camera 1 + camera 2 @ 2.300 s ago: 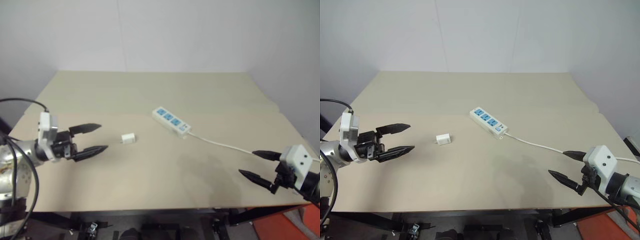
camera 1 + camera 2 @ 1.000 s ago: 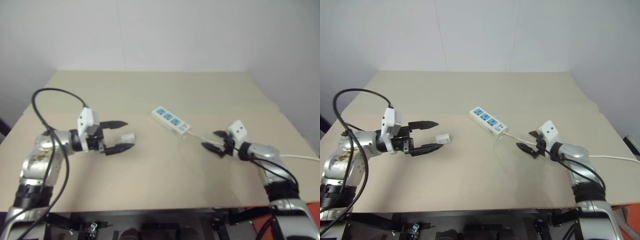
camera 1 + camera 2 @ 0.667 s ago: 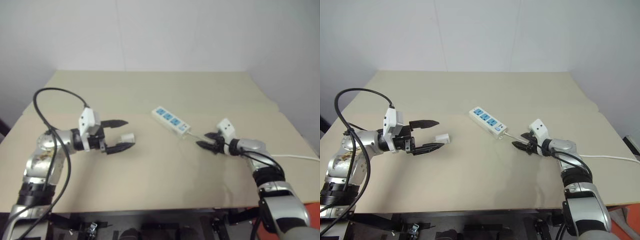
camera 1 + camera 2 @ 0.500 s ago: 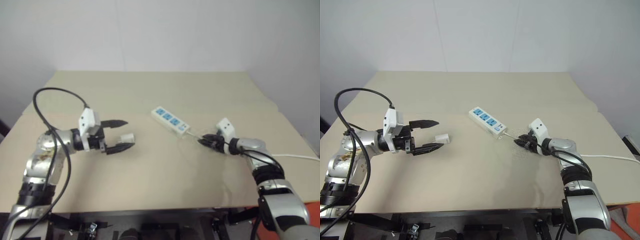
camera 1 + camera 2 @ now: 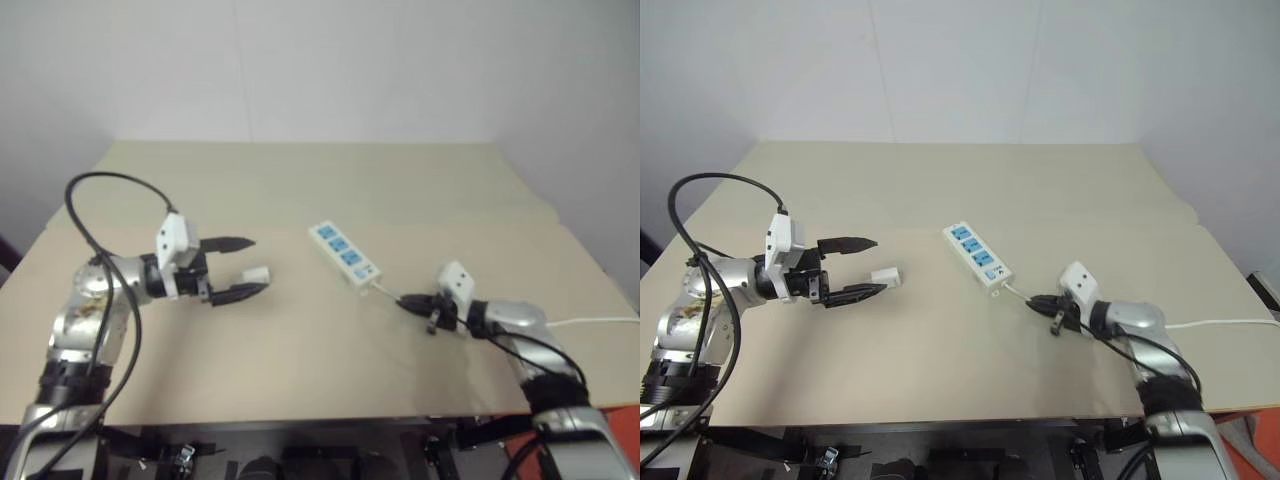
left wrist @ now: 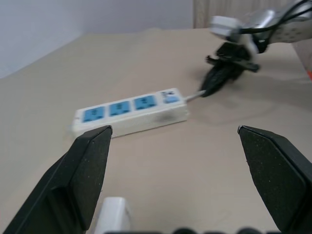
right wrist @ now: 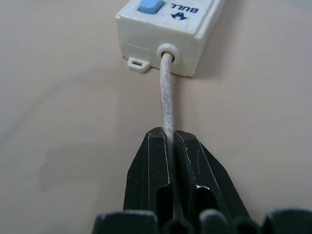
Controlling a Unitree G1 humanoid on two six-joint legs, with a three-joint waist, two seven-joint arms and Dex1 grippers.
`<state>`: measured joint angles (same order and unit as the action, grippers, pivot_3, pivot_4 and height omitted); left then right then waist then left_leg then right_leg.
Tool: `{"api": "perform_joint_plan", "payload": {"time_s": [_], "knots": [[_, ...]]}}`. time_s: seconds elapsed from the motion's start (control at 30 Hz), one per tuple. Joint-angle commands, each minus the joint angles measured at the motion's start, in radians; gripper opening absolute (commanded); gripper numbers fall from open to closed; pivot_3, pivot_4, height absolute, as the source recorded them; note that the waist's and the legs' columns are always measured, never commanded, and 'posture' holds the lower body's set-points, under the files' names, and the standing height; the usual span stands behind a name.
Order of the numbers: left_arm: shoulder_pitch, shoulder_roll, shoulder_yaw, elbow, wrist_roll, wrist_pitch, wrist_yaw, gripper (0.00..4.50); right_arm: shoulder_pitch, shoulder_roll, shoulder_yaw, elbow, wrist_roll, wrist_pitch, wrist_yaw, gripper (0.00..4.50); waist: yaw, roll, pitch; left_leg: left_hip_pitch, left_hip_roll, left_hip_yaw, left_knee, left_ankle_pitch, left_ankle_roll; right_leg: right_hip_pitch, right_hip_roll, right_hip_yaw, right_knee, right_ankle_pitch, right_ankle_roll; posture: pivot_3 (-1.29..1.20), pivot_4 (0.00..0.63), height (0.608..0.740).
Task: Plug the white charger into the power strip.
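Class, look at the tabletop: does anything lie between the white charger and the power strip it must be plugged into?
Nothing visible does. Bare table separates the white charger from the power strip. The left tool sits open around the charger, and the right tool is shut on the strip's cord, off to the far side.

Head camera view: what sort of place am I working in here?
Probably a lab test bench: a bare beige table against plain white walls, with just a power strip and a white charger laid out.

arms: silver metal, black looping cables
left gripper (image 5: 240, 268): black tapered fingers, white camera block
right gripper (image 5: 1036, 302): same
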<state>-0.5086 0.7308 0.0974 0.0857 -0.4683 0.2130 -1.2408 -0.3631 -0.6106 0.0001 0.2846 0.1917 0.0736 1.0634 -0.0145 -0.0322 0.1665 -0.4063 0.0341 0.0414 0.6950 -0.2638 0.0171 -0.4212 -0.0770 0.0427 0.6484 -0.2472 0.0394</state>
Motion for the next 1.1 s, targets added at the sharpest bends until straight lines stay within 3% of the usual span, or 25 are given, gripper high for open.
{"api": "perform_joint_plan", "payload": {"time_s": [0.03, 0.2, 0.23, 0.33, 0.6, 0.73, 0.9, 1.1], "knots": [[-0.01, 0.01, 0.014, -0.013, 0.004, -0.028, -0.005, 4.5, 0.085, -0.055, -0.068, -0.153, 0.064, 0.014, 0.018, 0.04, 0.0, 0.0, 0.0, 0.0, 0.0, 0.0, 0.0, 0.0, 0.0, 0.0, 0.0, 0.0, 0.0, 0.0, 0.0, 0.0, 0.15, 0.74], [-0.009, 0.001, 0.002, -0.01, 0.002, -0.029, -0.013, 4.5, 0.148, -0.078, -0.081, -0.198, 0.095, 0.054, 0.011, 0.04, -0.002, 0.0, 0.0, 0.001, 0.0, 0.0, 0.0, 0.0, 0.0, 0.001, 0.0, 0.0, 0.0, 0.0, 0.0, 0.0, 0.15, 0.74], [-0.013, -0.002, -0.001, -0.007, 0.005, -0.034, -0.012, 4.5, 0.149, -0.077, -0.078, -0.2, 0.097, 0.059, 0.01, 0.7, -0.003, 0.0, 0.0, 0.001, 0.0, 0.0, 0.0, 0.0, 0.0, 0.001, 0.001, 0.0, 0.0, 0.0, 0.0, 0.0, 0.15, 0.74], [-0.031, -0.003, -0.009, 0.009, 0.009, -0.031, -0.017, 4.5, 0.151, -0.063, -0.08, -0.219, 0.106, 0.058, -0.002, 1.54, -0.001, 0.0, 0.0, 0.001, 0.0, 0.0, 0.0, 0.0, 0.0, 0.001, 0.001, 0.0, 0.0, 0.0, 0.0, 0.0, 0.15, 0.74], [-0.037, -0.002, -0.016, 0.015, 0.006, -0.022, -0.031, 4.5, 0.196, -0.046, -0.118, -0.315, 0.156, 0.089, -0.069, 4.37, 0.002, 0.0, 0.0, 0.0, 0.0, 0.0, 0.0, 0.0, 0.0, 0.001, 0.0, 0.0, -0.001, 0.0, 0.0, 0.0, 0.15, 0.74], [-0.034, 0.001, -0.017, 0.006, 0.003, -0.014, -0.031, 4.5, 0.246, -0.002, -0.14, -0.406, 0.199, 0.131, -0.144, 4.47, 0.003, 0.0, 0.0, 0.0, 0.0, 0.0, 0.0, 0.0, 0.0, 0.001, 0.0, 0.0, 0.0, 0.0, 0.0, 0.0, 0.15, 0.74], [-0.035, 0.003, -0.018, -0.017, -0.014, 0.012, -0.046, 4.5, 0.263, 0.136, -0.145, -0.438, 0.182, 0.158, -0.344, 4.47, 0.0, 0.0, 0.0, 0.001, 0.0, 0.0, 0.0, 0.0, 0.0, 0.0, 0.001, 0.0, 0.0, 0.0, 0.0, 0.0, 0.15, 0.74], [-0.035, -0.002, -0.015, -0.028, -0.03, 0.029, -0.052, 4.5, 0.269, 0.203, -0.086, -0.434, 0.156, 0.134, -0.379, 4.47, 0.001, 0.0, 0.0, 0.0, 0.0, 0.0, 0.0, 0.0, 0.0, 0.0, 0.001, 0.0, 0.0, 0.0, 0.0, 0.0, 0.15, 0.74]]}}
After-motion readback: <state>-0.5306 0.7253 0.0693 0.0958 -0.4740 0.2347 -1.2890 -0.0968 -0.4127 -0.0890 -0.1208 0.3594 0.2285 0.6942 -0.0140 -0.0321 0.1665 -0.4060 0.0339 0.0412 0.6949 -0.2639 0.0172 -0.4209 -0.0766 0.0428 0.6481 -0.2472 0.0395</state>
